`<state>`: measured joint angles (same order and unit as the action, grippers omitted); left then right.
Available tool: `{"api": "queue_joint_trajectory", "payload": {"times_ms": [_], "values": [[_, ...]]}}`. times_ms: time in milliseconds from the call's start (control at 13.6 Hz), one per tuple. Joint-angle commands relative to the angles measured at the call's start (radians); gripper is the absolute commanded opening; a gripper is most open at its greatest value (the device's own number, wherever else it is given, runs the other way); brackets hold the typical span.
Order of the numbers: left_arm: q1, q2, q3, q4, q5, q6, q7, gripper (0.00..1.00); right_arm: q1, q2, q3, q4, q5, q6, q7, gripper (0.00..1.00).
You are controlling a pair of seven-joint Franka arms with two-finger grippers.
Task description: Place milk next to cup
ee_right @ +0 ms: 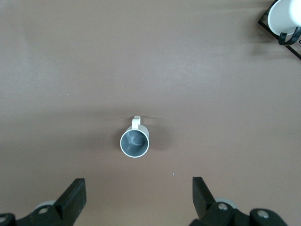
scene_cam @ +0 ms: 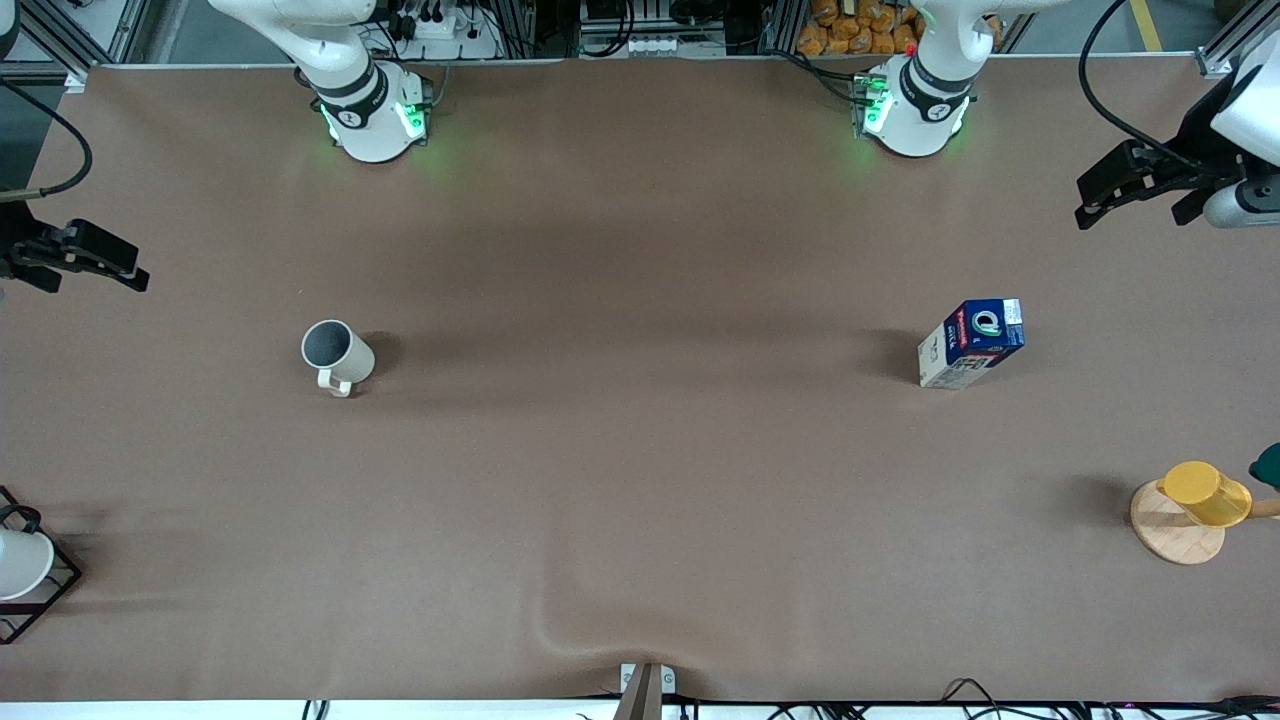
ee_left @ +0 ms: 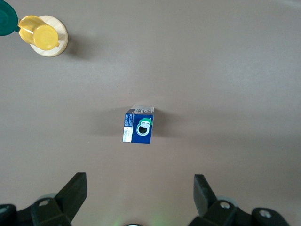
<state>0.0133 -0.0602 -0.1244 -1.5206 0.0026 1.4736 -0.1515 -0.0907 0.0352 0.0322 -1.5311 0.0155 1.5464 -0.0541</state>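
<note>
The milk (scene_cam: 972, 343) is a small carton with a dark blue top and a white lower part, standing upright toward the left arm's end of the table. The left wrist view shows the milk (ee_left: 138, 127) from above. My left gripper (scene_cam: 1128, 205) hangs open high over the table at that end; its jaws (ee_left: 140, 188) are wide with nothing between them. The cream-white cup (scene_cam: 336, 355) with a grey inside stands toward the right arm's end, handle toward the front camera. My right gripper (scene_cam: 92, 278) is open above the table there, empty (ee_right: 139, 188), with the cup (ee_right: 135, 141) below it.
A yellow cup (scene_cam: 1205, 493) sits on a round wooden stand (scene_cam: 1175, 545), nearer the front camera than the milk, with a green object (scene_cam: 1268, 465) beside it. A white cup in a black wire frame (scene_cam: 20, 565) stands at the right arm's end near the front edge.
</note>
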Motion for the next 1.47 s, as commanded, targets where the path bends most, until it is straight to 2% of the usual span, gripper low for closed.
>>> {"api": "queue_joint_trajectory", "payload": {"times_ms": [0,586,953,1246,1392], "values": [[0.004,-0.003,-0.001,0.007,-0.001,-0.027,0.018,1.0,-0.009,0.005,0.011,0.016,0.001,-0.002,-0.001,1.0],[0.004,0.006,-0.006,0.002,0.023,-0.03,0.021,1.0,0.009,0.008,0.015,-0.015,0.003,0.001,-0.001,1.0],[0.002,0.01,-0.006,0.0,0.023,-0.033,0.018,1.0,0.046,0.025,0.015,-0.066,0.003,0.06,-0.003,1.0],[-0.007,0.008,-0.009,-0.003,0.028,-0.056,0.027,1.0,0.055,0.023,0.017,-0.167,0.003,0.156,-0.004,1.0],[-0.007,0.005,-0.036,-0.012,0.036,-0.053,0.062,1.0,0.071,0.022,0.017,-0.239,0.003,0.205,-0.003,1.0]]}}
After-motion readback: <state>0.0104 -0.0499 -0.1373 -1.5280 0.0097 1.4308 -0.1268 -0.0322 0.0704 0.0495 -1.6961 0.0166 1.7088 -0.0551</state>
